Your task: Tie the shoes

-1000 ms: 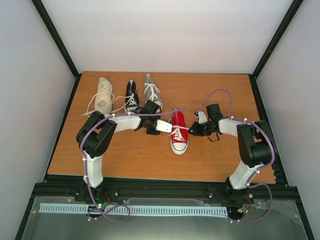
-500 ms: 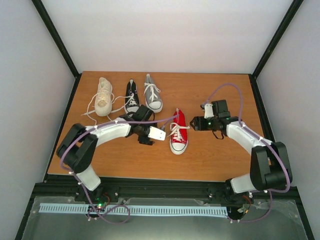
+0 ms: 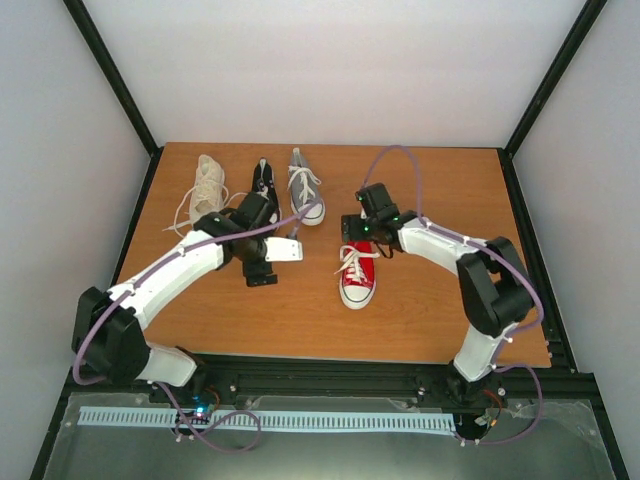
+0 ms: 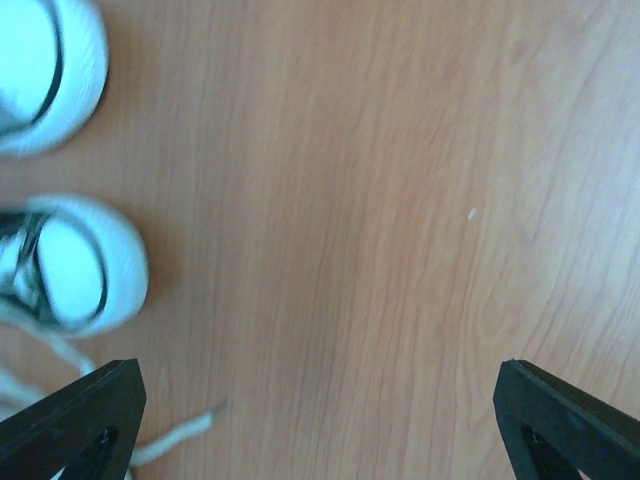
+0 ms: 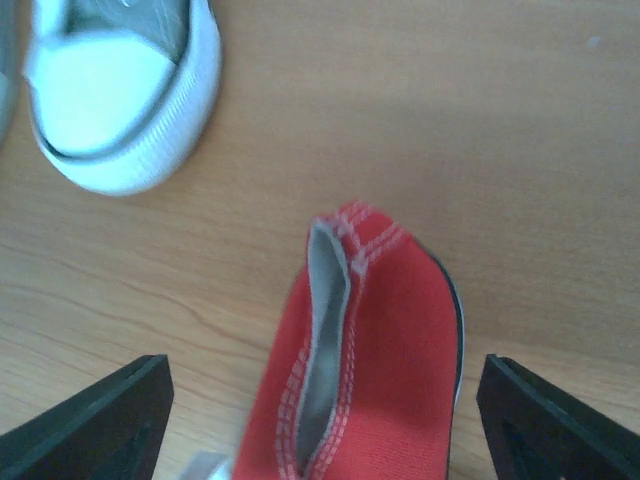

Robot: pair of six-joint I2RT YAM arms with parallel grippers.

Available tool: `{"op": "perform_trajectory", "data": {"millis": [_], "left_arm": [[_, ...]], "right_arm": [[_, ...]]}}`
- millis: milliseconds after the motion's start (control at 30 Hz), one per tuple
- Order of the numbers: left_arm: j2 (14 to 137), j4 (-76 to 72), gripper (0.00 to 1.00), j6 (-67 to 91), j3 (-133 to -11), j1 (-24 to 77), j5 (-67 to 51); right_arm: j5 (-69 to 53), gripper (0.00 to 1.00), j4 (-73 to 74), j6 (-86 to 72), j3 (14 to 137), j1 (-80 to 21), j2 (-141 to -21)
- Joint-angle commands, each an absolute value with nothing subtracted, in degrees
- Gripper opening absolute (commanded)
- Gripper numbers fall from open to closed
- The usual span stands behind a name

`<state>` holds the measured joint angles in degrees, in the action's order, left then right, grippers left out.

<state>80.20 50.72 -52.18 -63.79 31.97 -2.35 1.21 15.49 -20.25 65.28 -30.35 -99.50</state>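
Four shoes lie on the wooden table [image 3: 420, 300]: a cream high-top [image 3: 207, 190], a black one [image 3: 263, 178] partly under my left arm, a grey one [image 3: 305, 188] and a red one [image 3: 358, 278] with white laces bunched over its tongue. My left gripper [image 3: 275, 262] [image 4: 320, 400] hangs open over bare wood just near of the black shoe's toe [image 4: 75, 265], with a loose lace end [image 4: 180, 435] beside one finger. My right gripper [image 3: 352, 228] [image 5: 330, 410] is open and straddles the red shoe's heel [image 5: 380, 330]; neither finger touches it.
The grey shoe's white toe cap [image 5: 115, 110] lies just up and left of my right gripper. Another white toe cap [image 4: 50, 70] sits at the top left of the left wrist view. Black frame rails [image 3: 130, 110] and white walls border the table.
Both grippers went from shut to open and left the red shoe's laces. The left arm swung back left toward the black shoe. The right gripper moved left to the red shoe's heel.
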Motion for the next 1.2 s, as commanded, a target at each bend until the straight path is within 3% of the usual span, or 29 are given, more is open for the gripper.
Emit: {"op": "perform_trajectory", "data": {"millis": [0, 233, 500, 733, 767, 1000, 1167], "left_arm": [[79.89, 62.58, 0.98, -46.01, -67.47, 29.28, 9.98], [77.96, 67.92, 0.99, -37.07, -71.06, 25.05, 12.13], [70.77, 54.71, 1.0, -29.43, -62.46, 24.35, 5.77], [74.44, 42.84, 1.0, -23.96, -55.5, 24.17, 4.68], [75.74, 39.05, 1.0, -22.15, -53.93, 24.17, 4.39], [76.69, 37.0, 1.0, -22.48, -52.27, 24.17, 6.23], [75.47, 36.65, 1.0, -22.7, -51.48, 24.15, 7.41]], "right_arm": [[6.51, 0.81, 18.11, -22.48, 66.57, -33.08, -103.29], [12.62, 0.04, 18.35, -24.31, 63.29, -33.36, -101.97], [14.54, 0.03, 18.46, -15.62, 66.34, -30.04, -99.94], [6.82, 0.03, 21.11, -8.3, 79.06, -21.82, -109.04], [4.57, 0.03, 22.7, -6.02, 86.26, -20.09, -114.14], [8.16, 0.03, 28.45, -3.59, 102.1, -19.0, -125.29], [2.41, 0.03, 29.68, -9.64, 112.1, -19.36, -131.21]]}}
